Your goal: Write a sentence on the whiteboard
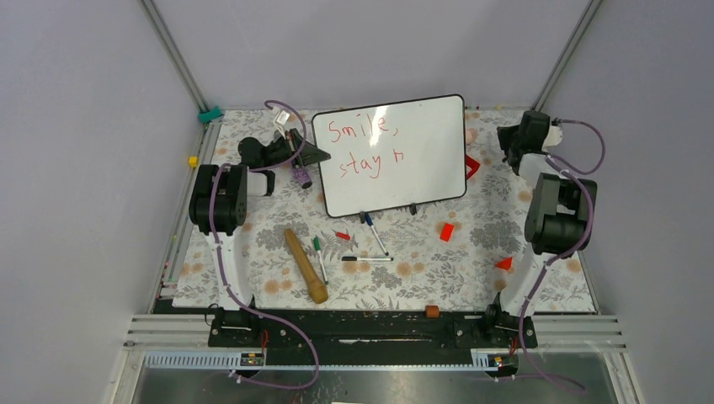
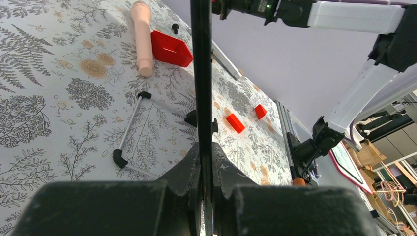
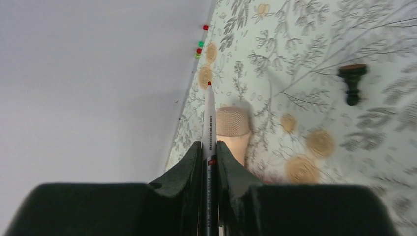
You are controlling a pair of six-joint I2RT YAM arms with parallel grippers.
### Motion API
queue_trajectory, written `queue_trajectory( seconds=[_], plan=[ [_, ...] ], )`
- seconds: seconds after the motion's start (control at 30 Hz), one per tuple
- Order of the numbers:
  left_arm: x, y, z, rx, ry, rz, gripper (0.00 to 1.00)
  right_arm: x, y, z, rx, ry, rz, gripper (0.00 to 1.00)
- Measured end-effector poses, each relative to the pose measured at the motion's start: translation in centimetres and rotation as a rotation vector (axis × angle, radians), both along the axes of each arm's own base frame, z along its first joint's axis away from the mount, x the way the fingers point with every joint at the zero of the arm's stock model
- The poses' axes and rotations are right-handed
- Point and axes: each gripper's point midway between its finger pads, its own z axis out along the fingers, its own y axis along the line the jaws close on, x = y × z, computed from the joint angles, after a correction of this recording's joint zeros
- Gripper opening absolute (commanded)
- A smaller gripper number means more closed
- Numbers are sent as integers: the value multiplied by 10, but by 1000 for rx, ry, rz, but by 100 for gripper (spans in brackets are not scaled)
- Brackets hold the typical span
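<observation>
The whiteboard (image 1: 404,160) stands tilted at the middle back of the table. The sentence (image 1: 364,145) is in red marker and reads "Smile," above "stay h". My left gripper (image 1: 313,155) is shut on the board's left edge. In the left wrist view the thin black frame (image 2: 201,73) runs up from between the fingers of the left gripper (image 2: 205,147). My right gripper (image 1: 509,140) is off the board's right side, apart from it. The right gripper (image 3: 209,145) is shut on a white marker with a red tip (image 3: 208,115).
A wooden rolling pin (image 1: 305,266), green (image 1: 320,257), blue (image 1: 376,234) and black (image 1: 367,258) markers, a red cap (image 1: 342,236) and red blocks (image 1: 446,231) lie in front of the board. A red bin (image 2: 169,48) and a peach wooden cylinder (image 2: 141,37) lie behind it.
</observation>
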Motion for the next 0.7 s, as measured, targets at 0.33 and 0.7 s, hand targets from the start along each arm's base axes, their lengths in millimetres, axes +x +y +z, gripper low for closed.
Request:
queue_trajectory(
  seconds=[0.33, 0.7],
  plan=[
    [3, 0, -2, -2, 12, -6, 0, -94, 43, 100, -255, -61, 156, 0],
    [4, 0, -2, -4, 14, 0, 0, -193, 165, 151, -621, -126, 642, 0]
  ],
)
